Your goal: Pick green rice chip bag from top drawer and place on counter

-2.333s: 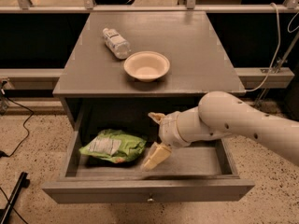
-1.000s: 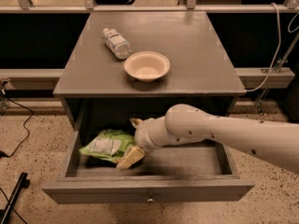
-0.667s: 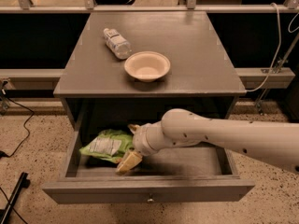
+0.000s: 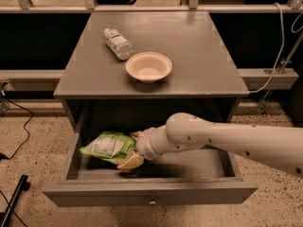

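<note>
The green rice chip bag (image 4: 106, 145) lies flat in the left half of the open top drawer (image 4: 151, 193), label panel up. My gripper (image 4: 134, 148) reaches into the drawer from the right on a white arm and sits at the bag's right end. It is open, with one cream finger (image 4: 131, 162) in front of the bag's edge and the other just behind it. The bag rests on the drawer floor. The counter (image 4: 199, 46) is above the drawer.
A cream bowl (image 4: 148, 66) stands near the counter's front middle. A clear water bottle (image 4: 118, 43) lies on its side behind it to the left. Cables run over the speckled floor at left, and a railing stands behind the cabinet.
My gripper has moved left across the drawer, from its middle to the right end of the bag. The bag, bowl and bottle have not moved.
</note>
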`<state>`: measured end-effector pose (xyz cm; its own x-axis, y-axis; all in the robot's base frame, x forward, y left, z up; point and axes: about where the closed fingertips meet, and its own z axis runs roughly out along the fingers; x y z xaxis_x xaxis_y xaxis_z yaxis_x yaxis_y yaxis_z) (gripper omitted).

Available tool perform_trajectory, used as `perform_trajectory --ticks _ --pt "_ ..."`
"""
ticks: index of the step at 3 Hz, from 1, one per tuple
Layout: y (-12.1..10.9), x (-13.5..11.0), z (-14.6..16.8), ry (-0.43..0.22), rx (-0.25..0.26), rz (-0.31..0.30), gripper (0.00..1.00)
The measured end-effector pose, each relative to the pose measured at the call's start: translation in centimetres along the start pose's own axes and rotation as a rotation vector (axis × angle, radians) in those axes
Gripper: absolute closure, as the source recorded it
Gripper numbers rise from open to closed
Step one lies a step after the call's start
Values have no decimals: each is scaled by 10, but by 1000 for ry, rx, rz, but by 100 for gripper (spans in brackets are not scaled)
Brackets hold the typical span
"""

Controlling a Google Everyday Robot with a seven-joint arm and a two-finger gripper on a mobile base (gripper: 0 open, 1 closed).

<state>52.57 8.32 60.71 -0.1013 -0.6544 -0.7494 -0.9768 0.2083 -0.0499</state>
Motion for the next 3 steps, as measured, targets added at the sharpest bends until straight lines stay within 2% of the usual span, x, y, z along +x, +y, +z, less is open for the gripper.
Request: perform_trajectory --ticks 1,2,3 --pt "-1 -21 -11 -140 -39 25 74" --pt "-1 -47 -44 -298 -41 -6 96" --pt "4 -64 -92 -379 -7 -77 100"
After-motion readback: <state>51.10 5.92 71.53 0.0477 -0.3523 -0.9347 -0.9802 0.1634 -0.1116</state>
